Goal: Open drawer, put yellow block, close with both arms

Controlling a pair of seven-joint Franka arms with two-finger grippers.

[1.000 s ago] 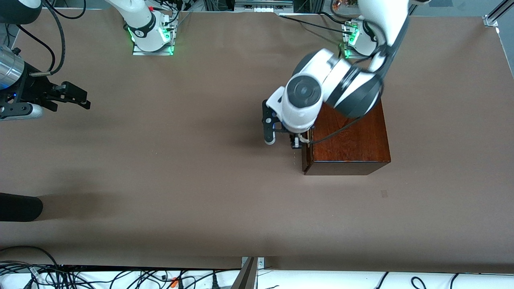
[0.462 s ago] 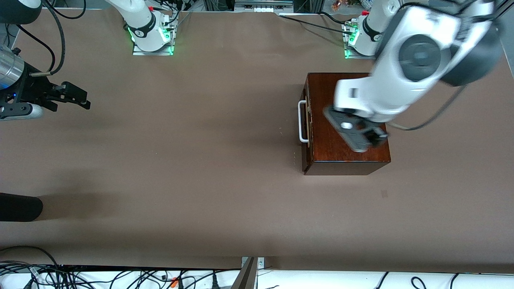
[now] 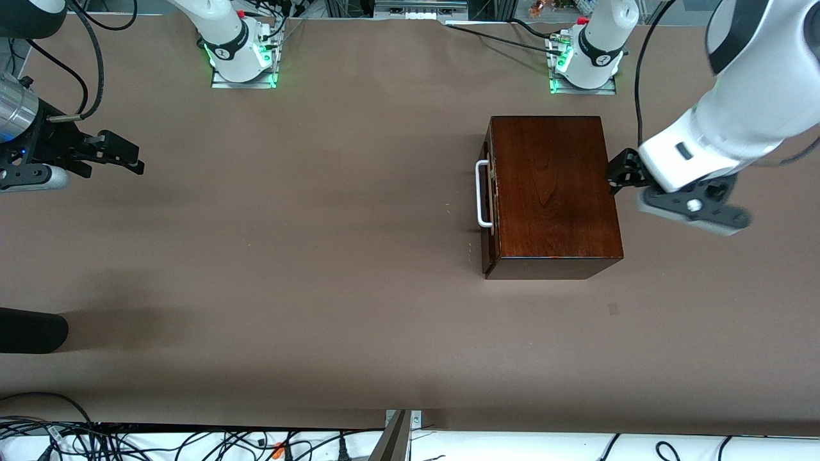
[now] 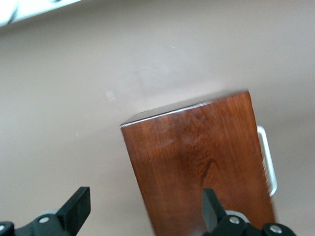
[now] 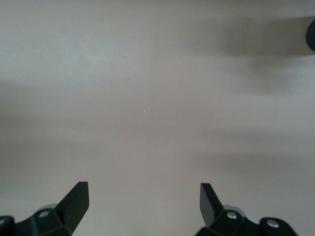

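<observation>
The dark reddish-brown wooden box (image 3: 551, 186) stands toward the left arm's end of the table. Its drawer is pushed in, and the white bar handle (image 3: 482, 194) faces the right arm's end. My left gripper (image 3: 620, 174) is open and empty, in the air over the box's edge that faces away from the handle. The left wrist view shows the box top (image 4: 197, 162) and the handle (image 4: 268, 160) past my left gripper (image 4: 145, 209). My right gripper (image 3: 125, 155) is open and empty, waiting over bare table at the right arm's end, as the right wrist view (image 5: 142, 199) shows. The yellow block is out of view.
A black rounded object (image 3: 29, 330) lies at the table's edge at the right arm's end, nearer the front camera. Cables (image 3: 192, 442) run along the table's front edge. The arm bases (image 3: 240, 61) stand along the table's edge farthest from the front camera.
My left arm has swung from the drawer handle, across the box top, to the box's edge away from the handle. The drawer stays shut. The right arm has not moved.
</observation>
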